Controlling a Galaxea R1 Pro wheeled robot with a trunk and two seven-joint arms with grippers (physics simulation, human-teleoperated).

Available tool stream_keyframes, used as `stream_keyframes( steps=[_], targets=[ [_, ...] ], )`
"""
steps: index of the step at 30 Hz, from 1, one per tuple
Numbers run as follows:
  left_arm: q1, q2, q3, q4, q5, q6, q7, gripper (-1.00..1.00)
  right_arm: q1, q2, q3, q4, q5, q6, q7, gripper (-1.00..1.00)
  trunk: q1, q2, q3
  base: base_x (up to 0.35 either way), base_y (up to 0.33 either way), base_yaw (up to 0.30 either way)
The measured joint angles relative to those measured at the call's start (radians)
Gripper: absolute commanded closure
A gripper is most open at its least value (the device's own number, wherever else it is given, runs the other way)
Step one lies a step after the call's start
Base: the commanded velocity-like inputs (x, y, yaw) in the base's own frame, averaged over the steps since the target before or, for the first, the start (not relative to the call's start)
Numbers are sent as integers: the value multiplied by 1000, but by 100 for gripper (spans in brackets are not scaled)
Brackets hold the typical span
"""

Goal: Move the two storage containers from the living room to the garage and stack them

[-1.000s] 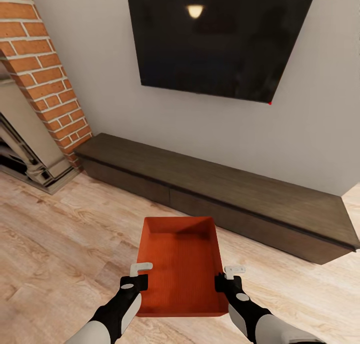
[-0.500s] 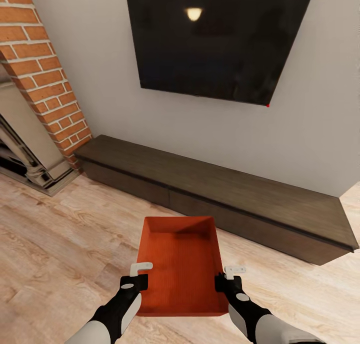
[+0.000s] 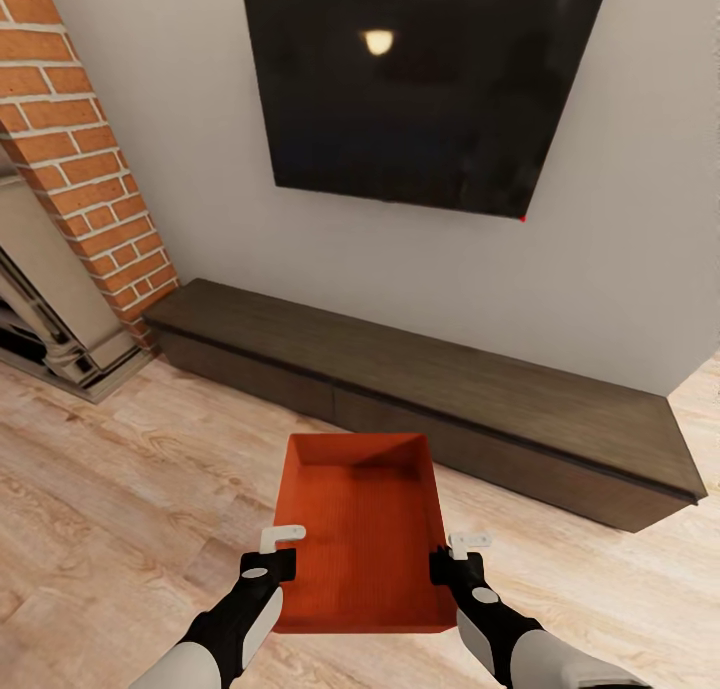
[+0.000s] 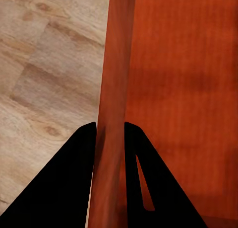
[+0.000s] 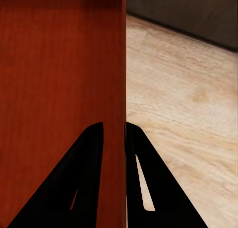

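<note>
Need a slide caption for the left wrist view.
Left gripper clamps the side wall of the orange-red storage container above the light wood floor.

We've got a storage container (image 3: pixel 362 529) in matte orange-red plastic with fine ribbing, light wood plank flooring (image 3: pixel 110 509) with visible grain, a dark matte wood cabinet (image 3: pixel 420 389), rough red brick fireplace (image 3: pixel 85 159), and a glossy black TV (image 3: pixel 420 89).
</note>
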State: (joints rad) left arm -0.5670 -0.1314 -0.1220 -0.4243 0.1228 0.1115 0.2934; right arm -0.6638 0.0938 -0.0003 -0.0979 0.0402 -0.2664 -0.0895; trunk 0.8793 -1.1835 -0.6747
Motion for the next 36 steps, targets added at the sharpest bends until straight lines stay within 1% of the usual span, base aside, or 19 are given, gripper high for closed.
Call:
stream_keyframes(
  steps=[6, 14, 30, 32, 36],
  targets=[
    [0, 0, 0, 0, -1, 0, 0, 100, 0, 0, 0, 0, 0, 0, 0, 100, 0, 0, 9, 0, 0, -57],
    [0, 0, 0, 0, -1, 0, 0, 100, 0, 0, 0, 0, 0, 0, 0, 100, 0, 0, 13, 0, 0, -9],
    [0, 0, 0, 0, -2, 1, 0, 100, 0, 0, 1, 3, -3, -3, 0, 100, 0, 0, 37, 0, 0, 14],
    [1, 0, -4, 6, 5, 1, 1, 100, -1, 0, -7, 15, 2, -6, 0, 100, 0, 0, 41, 0, 0, 73],
    [1, 0, -8, 5, 2, 1, 1, 100, -1, 0, -15, 27, 3, -21, 1, 100, 0, 0, 47, 0, 0, 79]
  ],
)
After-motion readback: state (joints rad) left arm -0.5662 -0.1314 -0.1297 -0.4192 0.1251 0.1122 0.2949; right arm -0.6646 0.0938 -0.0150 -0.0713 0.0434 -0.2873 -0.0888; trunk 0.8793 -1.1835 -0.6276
